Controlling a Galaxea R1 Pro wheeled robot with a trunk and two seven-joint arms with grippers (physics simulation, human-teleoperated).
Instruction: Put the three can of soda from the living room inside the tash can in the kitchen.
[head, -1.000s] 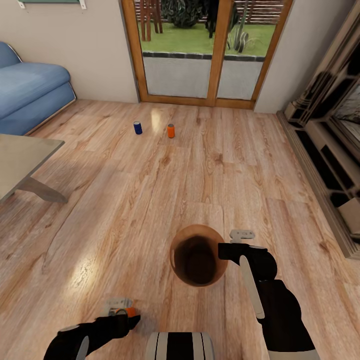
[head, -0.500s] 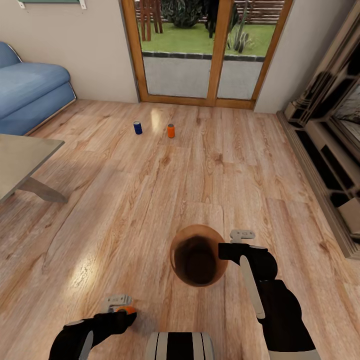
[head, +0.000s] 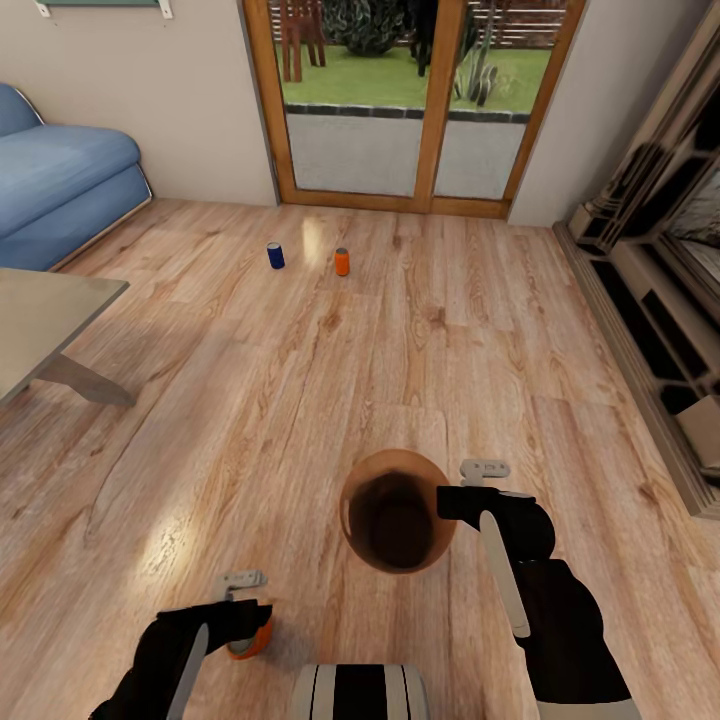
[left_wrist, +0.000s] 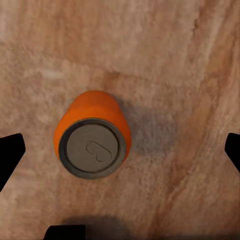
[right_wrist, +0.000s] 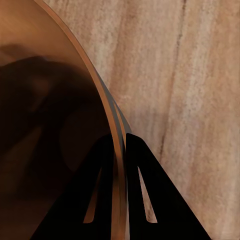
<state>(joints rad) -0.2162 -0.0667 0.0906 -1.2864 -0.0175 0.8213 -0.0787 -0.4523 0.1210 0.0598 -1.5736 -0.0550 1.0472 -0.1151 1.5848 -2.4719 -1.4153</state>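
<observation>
We're in the living room, and none of the three cans looks binned yet. The nearest one, an orange soda can (left_wrist: 92, 134), stands upright on the wood-plank floor (head: 420, 330) right under the left pincer (head: 243, 610). From the left wrist view its dark fingertips (left_wrist: 10, 155) sit wide apart at either side with the can loose between them, nearer one finger, nothing gripped. So that pickup is only being lined up, I'd say.

The right pincer (head: 462, 497) is clamped on the rim of the trash can (head: 395, 510): the right wrist view shows one finger inside the wall and one outside, pinching it. The bin's inside is dark and I can't make out any can in it.

Far off, near the glass doors (head: 400, 100), a dark blue can (head: 275, 255) and a second orange can (head: 342, 262) stand upright, a little apart. All three remain to be collected, and the bin belongs in the kitchen.
</observation>
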